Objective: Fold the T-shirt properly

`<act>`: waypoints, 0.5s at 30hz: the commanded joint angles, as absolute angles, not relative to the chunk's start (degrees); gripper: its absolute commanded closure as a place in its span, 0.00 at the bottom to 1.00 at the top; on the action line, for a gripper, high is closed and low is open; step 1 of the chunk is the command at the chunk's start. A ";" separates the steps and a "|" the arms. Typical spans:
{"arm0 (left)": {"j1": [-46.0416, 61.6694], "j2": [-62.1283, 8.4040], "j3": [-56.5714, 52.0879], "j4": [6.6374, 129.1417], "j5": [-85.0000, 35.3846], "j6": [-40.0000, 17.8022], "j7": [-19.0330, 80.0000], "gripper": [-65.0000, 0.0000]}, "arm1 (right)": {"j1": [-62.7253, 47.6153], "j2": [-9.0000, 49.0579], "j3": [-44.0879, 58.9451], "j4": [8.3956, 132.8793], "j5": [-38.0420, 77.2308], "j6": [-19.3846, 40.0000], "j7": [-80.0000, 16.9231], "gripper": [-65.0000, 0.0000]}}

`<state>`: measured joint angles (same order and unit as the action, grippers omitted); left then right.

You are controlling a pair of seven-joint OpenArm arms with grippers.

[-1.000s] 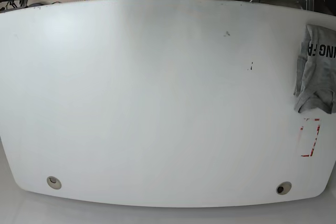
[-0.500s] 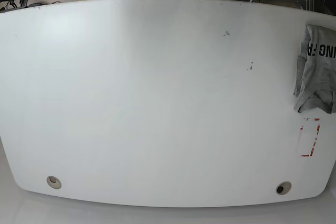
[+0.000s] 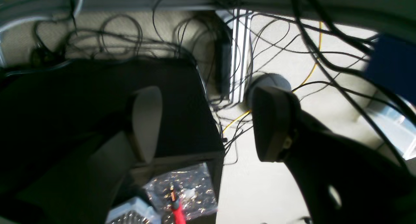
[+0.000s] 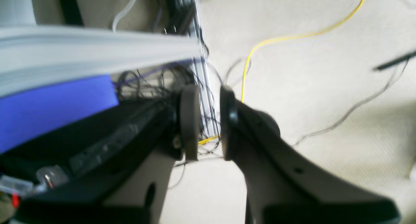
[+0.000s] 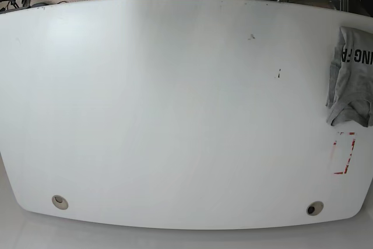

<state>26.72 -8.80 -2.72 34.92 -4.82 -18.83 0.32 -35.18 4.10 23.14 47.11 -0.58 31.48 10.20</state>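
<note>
1. T-shirt (image 5: 351, 77) lies folded at the table's (image 5: 175, 115) right edge, toward the far corner; part runs out of the base view. Black lettering faces up. Folded, not spread.
2. Neither arm shows over the table in the base view. Both wrist cams look at floor and cables beyond it.
3. Left gripper (image 3: 208, 123): jaws wide apart, nothing between them.
4. Right gripper (image 4: 205, 121): jaws nearly closed, narrow gap, nothing in it.
5. Step, my read: the fold looks finished. The shirt is folded and both arms are off the table, still moving.
6. Next move calls for: nothing more on the shirt; keep the arms off the table.
7. Risk: the shirt is at the very edge, so a stray touch could pull it off the table.
8. Red tape corners (image 5: 344, 153) lie just nearer than the shirt, same edge.
</note>
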 commanded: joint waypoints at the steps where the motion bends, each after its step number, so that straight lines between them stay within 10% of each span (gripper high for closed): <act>1: 24.04 -9.01 -2.77 29.67 -4.97 -17.89 -0.13 0.38 | -33.27 5.23 23.34 43.65 -2.59 31.25 10.68 0.84; 15: 10.68 -8.92 3.82 14.99 -5.05 -5.93 -0.04 0.38 | -17.80 6.99 23.34 25.63 -10.24 24.92 10.68 0.83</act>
